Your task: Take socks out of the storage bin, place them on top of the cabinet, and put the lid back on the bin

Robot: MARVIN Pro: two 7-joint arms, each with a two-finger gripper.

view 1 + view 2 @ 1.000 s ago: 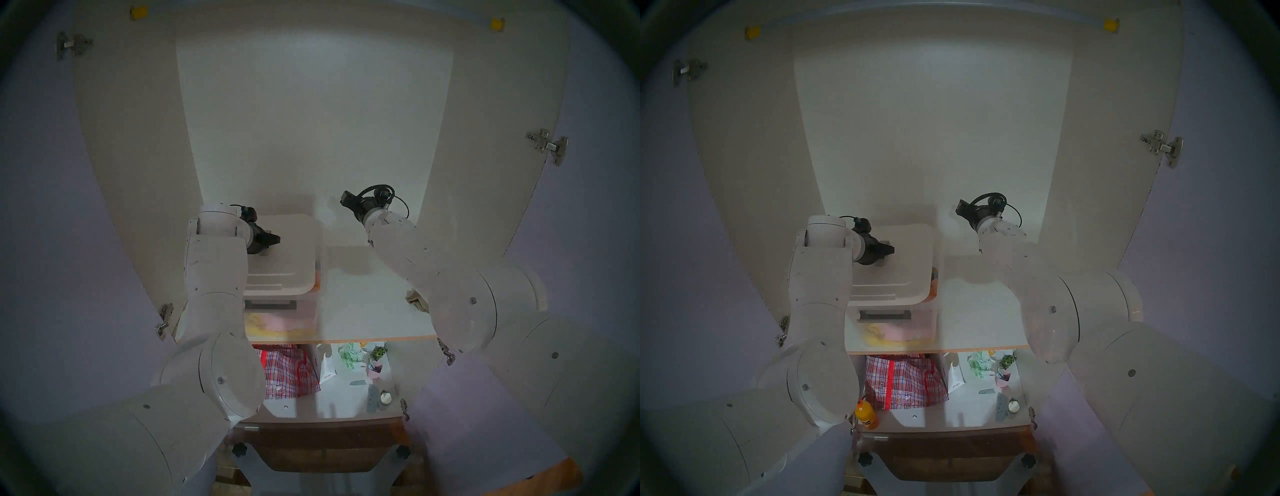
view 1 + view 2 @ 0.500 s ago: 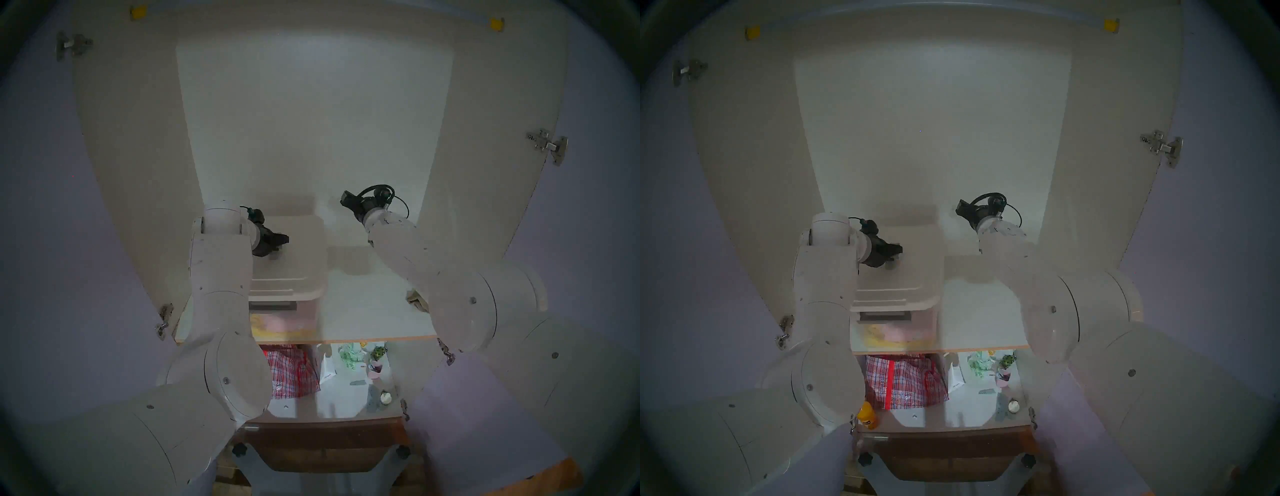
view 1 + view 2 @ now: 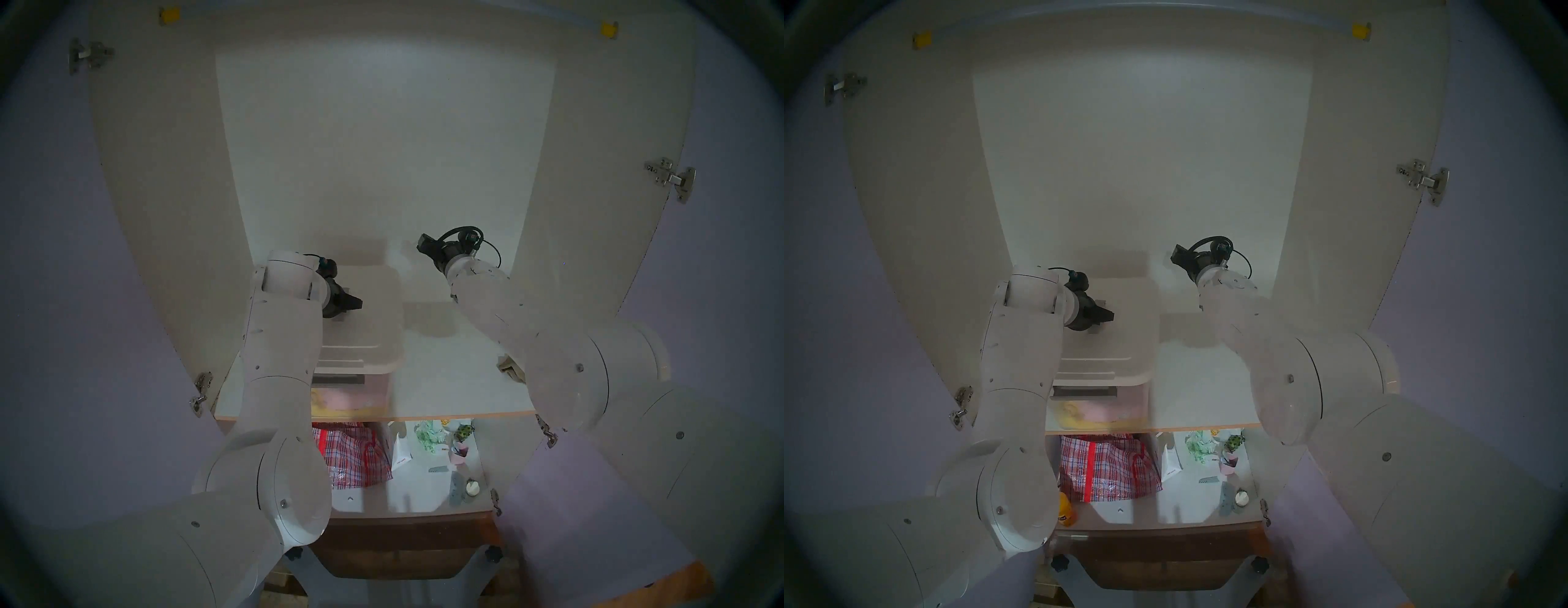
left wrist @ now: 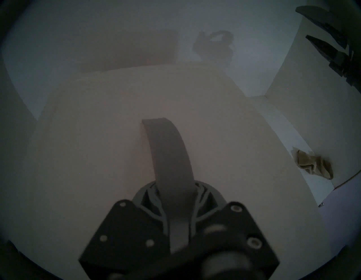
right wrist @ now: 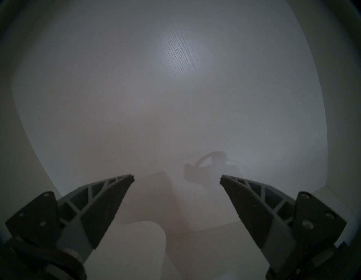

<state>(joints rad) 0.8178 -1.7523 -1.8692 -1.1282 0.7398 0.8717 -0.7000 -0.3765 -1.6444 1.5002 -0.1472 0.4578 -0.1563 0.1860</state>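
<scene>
The white lid (image 3: 373, 322) (image 3: 1123, 331) (image 4: 97, 136) lies over the clear storage bin (image 3: 373, 390) (image 3: 1123, 403) at the left of the cabinet's shelf (image 3: 445, 382). My left gripper (image 3: 356, 305) (image 3: 1108, 316) (image 4: 175, 185) hangs over the lid's middle. The grey strip handle (image 4: 168, 152) arches up between its fingers, which stand close at its edges; whether they pinch it I cannot tell. The khaki socks (image 4: 312, 164) (image 3: 511, 366) lie at the shelf's right, half hidden by my right arm. My right gripper (image 3: 424, 246) (image 3: 1178, 257) (image 5: 176, 179) is open and empty near the back wall.
Lilac doors (image 3: 63, 297) stand open on both sides. The lower shelf holds a red-checked bag (image 3: 360, 458), an orange bottle (image 3: 1066, 511) and small items (image 3: 458, 450). A dark brown wooden piece (image 3: 403, 547) sits below.
My left arm has moved to the right with the lid, which has slid from an offset to the left to sit squarely over the bin. The right arm has stayed still.
</scene>
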